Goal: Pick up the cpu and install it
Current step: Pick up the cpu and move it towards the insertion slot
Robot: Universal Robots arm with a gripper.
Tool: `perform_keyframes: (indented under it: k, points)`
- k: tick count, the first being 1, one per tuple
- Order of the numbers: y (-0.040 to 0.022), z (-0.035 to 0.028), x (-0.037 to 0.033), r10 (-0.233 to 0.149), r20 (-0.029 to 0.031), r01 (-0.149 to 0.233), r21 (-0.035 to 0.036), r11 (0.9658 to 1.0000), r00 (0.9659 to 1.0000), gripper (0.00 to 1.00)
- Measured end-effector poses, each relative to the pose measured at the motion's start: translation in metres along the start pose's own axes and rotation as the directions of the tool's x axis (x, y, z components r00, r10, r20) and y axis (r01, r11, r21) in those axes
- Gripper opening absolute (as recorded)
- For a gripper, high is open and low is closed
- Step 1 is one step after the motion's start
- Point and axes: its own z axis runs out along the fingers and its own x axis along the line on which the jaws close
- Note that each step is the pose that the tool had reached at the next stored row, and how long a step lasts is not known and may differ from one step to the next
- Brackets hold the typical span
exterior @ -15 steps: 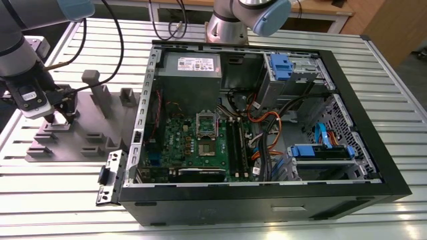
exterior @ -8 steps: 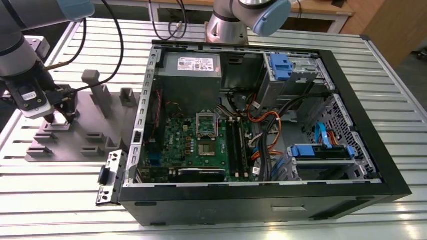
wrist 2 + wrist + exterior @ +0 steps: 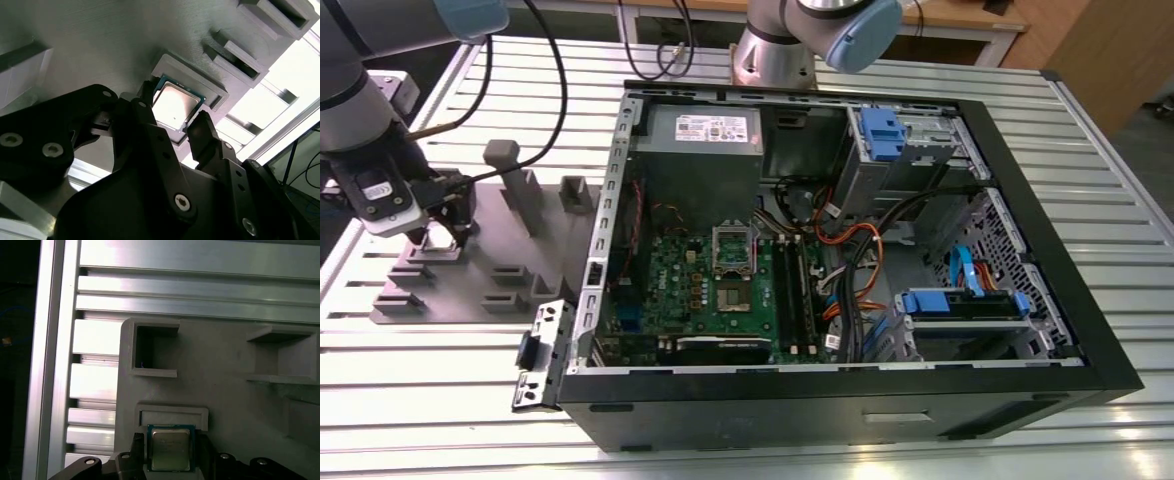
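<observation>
On the grey fixture at the exterior view's left, the cpu lies flat in its shallow nest, directly between the fingers; they bracket two opposite edges but are not yet pressed against them; being square, it offers no long axis; the open computer case sits well apart, toward the exterior view's right
</observation>
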Motion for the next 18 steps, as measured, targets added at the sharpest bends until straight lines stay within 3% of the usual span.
perform_keyframes:
  k: [5, 6, 18]
  points:
    - [0.0, -0.0002, 0.0001, 0.0, -0.0003, 0.0, 0.0002, 1.0, 1.0, 0.53]
    - [0.0, -0.0003, 0.0001, 0.0, -0.0004, 0.0, 0.0002, 1.0, 1.0, 0.47]
    - [0.0, -0.0004, 0.0, 0.0, -0.0002, 0.0, 0.0001, 1.0, 1.0, 0.45]
